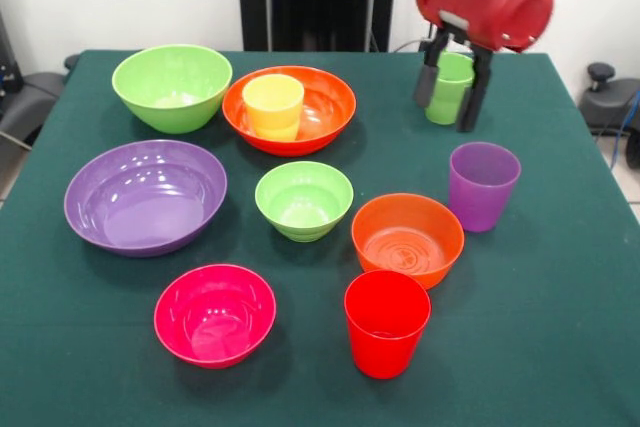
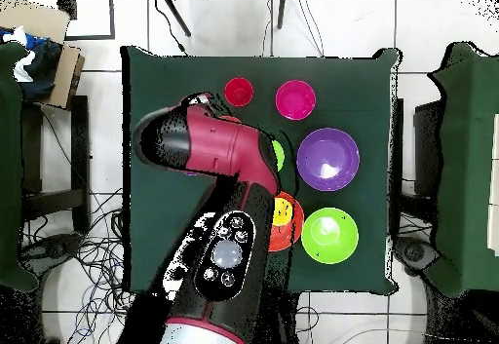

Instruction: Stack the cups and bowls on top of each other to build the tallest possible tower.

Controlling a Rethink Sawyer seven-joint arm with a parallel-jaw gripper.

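— What sits at the left of the green table (image 1: 560, 277)?

— The big purple bowl (image 1: 146, 196), with the big green bowl (image 1: 172, 86) behind it at the far side. Near the front edge, a little further right, is the pink bowl (image 1: 215, 313).

— And in the middle?

— The big orange bowl (image 1: 289, 109) stands far back, just right of the big green one, and the yellow cup (image 1: 273, 106) stands upright inside it. In front of that is the small green bowl (image 1: 304, 199), between the purple bowl and the small orange bowl (image 1: 407, 239).

— The cups on the right?

— The red cup (image 1: 386, 322) is nearest the front, just before the small orange bowl (their outlines overlap in the front view, so contact is hard to judge). The purple cup (image 1: 483, 185) stands upright just right of and behind that bowl.

— Where is the gripper (image 1: 452, 89)?

— Over the right side, under the red arm (image 1: 487, 2). In the front view its two dark fingers (image 1: 474, 96) show either side of the green cup (image 1: 449, 87), which is upright in the far right corner. I cannot tell whether they press on it or are clear of it.

— Does the overhead help?

— No. The arm covers that corner there; only the red cup (image 2: 239, 92), pink bowl (image 2: 295, 99), purple bowl (image 2: 327, 159) and big green bowl (image 2: 329, 235) show plainly.
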